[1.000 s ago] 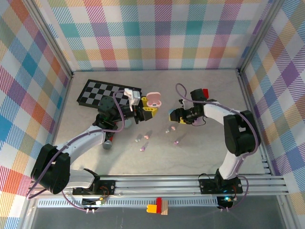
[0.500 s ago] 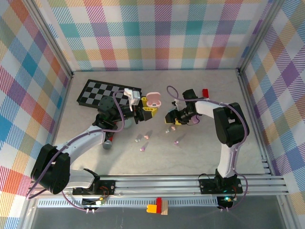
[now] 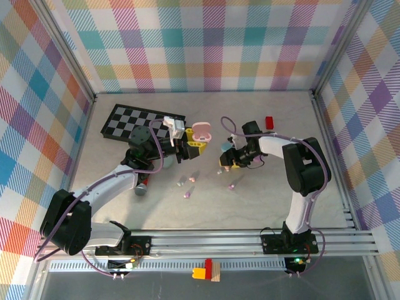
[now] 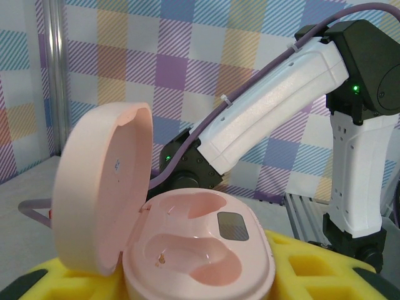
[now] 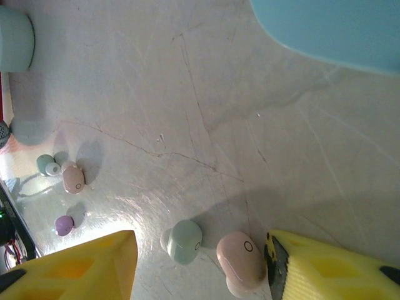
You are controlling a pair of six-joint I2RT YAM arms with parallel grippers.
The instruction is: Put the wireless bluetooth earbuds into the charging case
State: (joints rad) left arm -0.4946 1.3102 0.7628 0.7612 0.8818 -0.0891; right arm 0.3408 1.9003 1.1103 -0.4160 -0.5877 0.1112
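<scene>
My left gripper is shut on the base of a pink charging case, held above the table. Its lid stands open and both sockets are bare. My right gripper is open, low over the table beside the case. A pale green earbud and a pink earbud lie between its yellow fingers. The pink one touches the right-hand finger. Further earbuds lie loose to the left: pink, greenish and purple. From above they are specks in mid table.
A blue case lies just beyond the right gripper and a pale green case farther off. A checkerboard sits at the back left, a small red block at the back right. Checked walls close in three sides.
My right gripper has shifted down over the two earbuds, and its fingers have drawn closer together. The left arm and the pink case have not moved.
</scene>
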